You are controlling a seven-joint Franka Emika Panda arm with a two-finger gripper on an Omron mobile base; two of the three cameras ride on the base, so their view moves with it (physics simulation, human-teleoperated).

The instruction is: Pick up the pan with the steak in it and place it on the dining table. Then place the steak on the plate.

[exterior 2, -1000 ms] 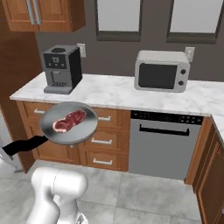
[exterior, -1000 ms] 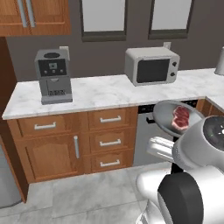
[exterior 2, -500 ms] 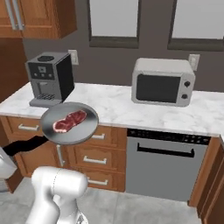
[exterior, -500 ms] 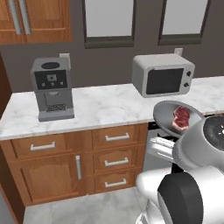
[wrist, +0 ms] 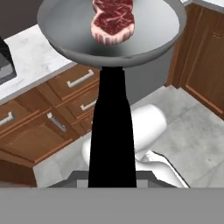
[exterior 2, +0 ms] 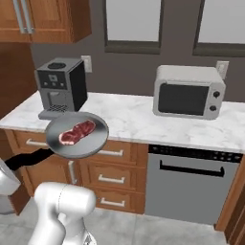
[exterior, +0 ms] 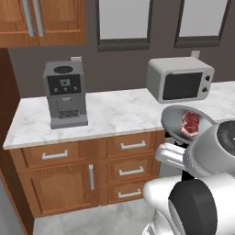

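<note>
The pan rides in the air in front of the kitchen cabinets, level, with the steak lying flat near its middle. In the hand view its black handle runs straight down toward the camera and vanishes at the bottom edge, right where the pincer sits; the finger tips themselves are hidden, but the pincer is pressed together, and since the pan hangs free of any support, it is judged to be pinching that handle. Gripping the far end of the handle keeps the fingers away from the dish and the meat, and holding the pan level keeps the steak from sliding toward the rim.

Behind the pan runs the marble worktop, carrying a coffee machine to one side and a microwave to the other. Below the worktop are wooden drawers and a dishwasher.

This reads as the carrying stretch: the pan is lifted, but no dining table or plate is in sight yet, so both placements remain to be done.
</note>
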